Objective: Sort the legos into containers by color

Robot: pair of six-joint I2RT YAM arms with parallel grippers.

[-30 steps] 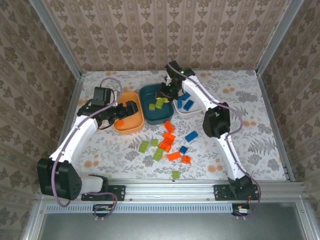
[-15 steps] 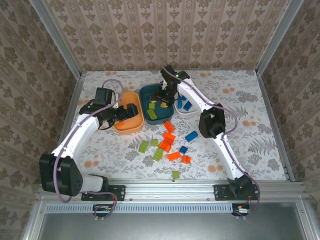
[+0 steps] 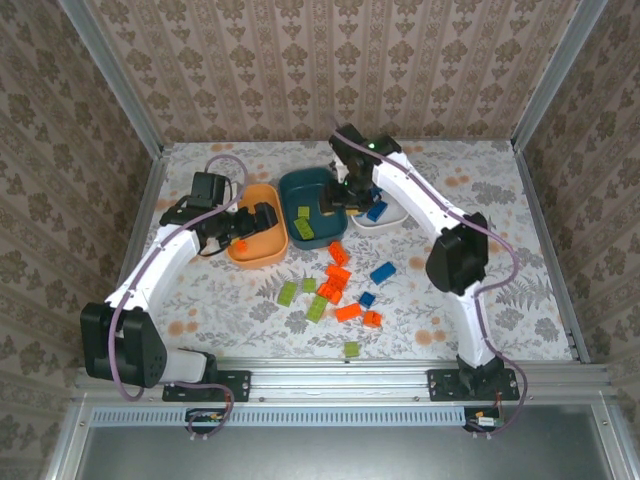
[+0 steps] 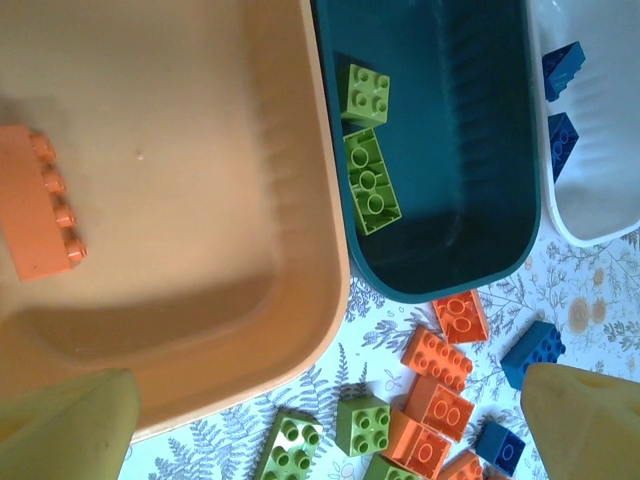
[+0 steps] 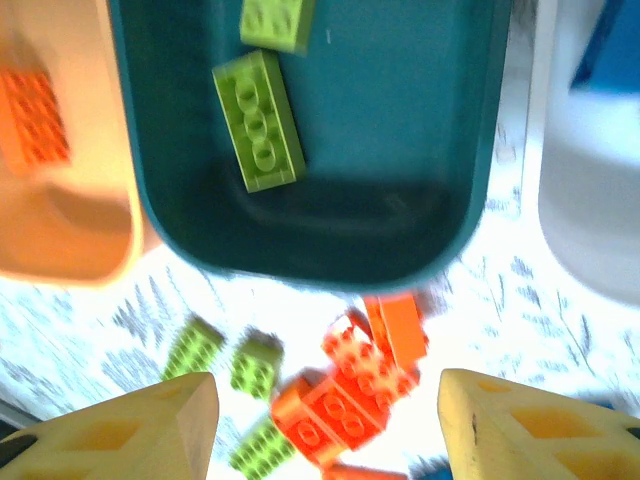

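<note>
Lab booth: aluminium frame (image 3: 330, 375), wallpapered walls (image 3: 330, 70)

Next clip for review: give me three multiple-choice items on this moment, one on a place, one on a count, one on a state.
1. Which dish holds the lime green bricks that are already sorted?
A orange
B white
C teal

2. How many bricks lie in the orange dish?
A one
B none
C three

3. The right gripper is:
A shut on a green brick
B open and empty
C shut on a blue brick

Key:
1 C: both green bricks lie on the floor of the teal dish.
2 A: a single orange brick lies in it.
3 B: its fingers stand wide apart with nothing between them.
</note>
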